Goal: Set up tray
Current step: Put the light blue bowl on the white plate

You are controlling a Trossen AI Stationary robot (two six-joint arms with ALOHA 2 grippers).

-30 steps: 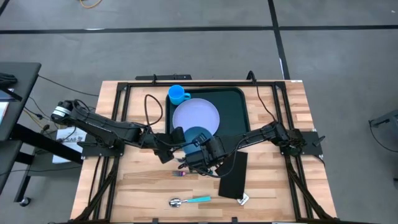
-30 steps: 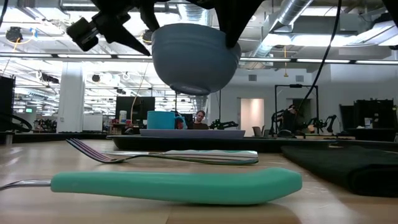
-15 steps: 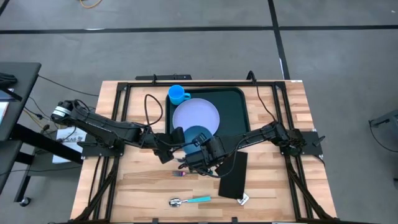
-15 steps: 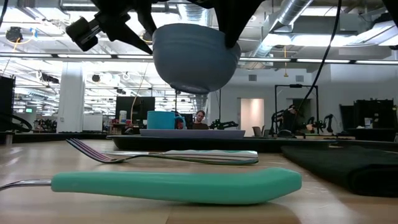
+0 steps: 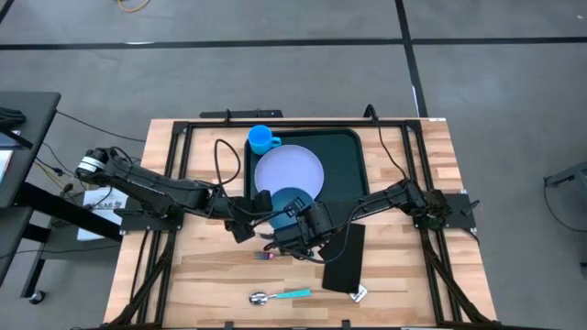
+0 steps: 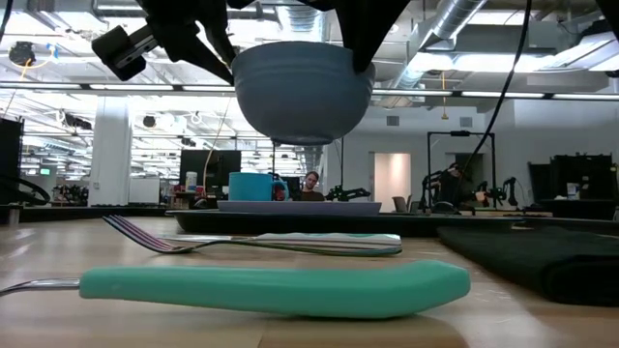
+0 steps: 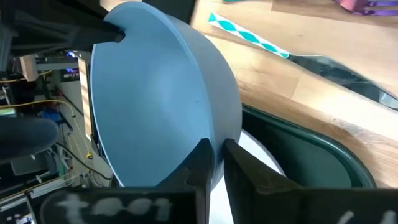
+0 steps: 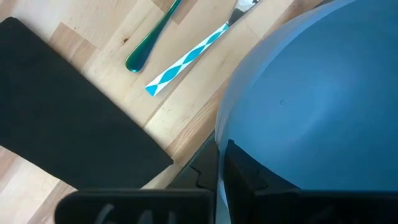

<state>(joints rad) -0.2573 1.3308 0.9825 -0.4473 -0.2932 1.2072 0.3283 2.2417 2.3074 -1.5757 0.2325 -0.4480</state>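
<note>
A blue bowl [image 5: 292, 200] hangs in the air over the near edge of the dark green tray [image 5: 347, 163]; the low view shows it well above the table [image 6: 305, 92]. A white plate [image 5: 289, 170] lies on the tray, and a blue cup [image 5: 261, 139] stands at the tray's far left corner. My left gripper [image 5: 267, 203] is shut on the bowl's left side. My right gripper [image 5: 304, 216] is shut on its near right side. My left gripper pinches the bowl's rim [image 7: 214, 149], one finger inside the bowl [image 7: 198, 167] and one outside [image 7: 249, 171]. It comes slanting down from the table's left. The bowl is lifted clear, opening up. My right gripper pinches the bowl's rim [image 8: 219, 140] on the opposite side, with a finger [image 8: 242, 165] on each side of the wall. It comes from the table's near right. The bowl sits about level between the two grippers.
A black napkin [image 5: 344, 257] lies on the wood to the right of the grippers. A fork with a shiny green handle [image 6: 251, 242] lies under the bowl. A teal-handled spoon [image 5: 280, 295] lies near the front edge. A person sits in the room behind the table [image 6: 311, 184].
The bowl has tipped from a slight tilt to about level, still held in the air by both grippers. My left gripper has shifted a little toward the table's left.
</note>
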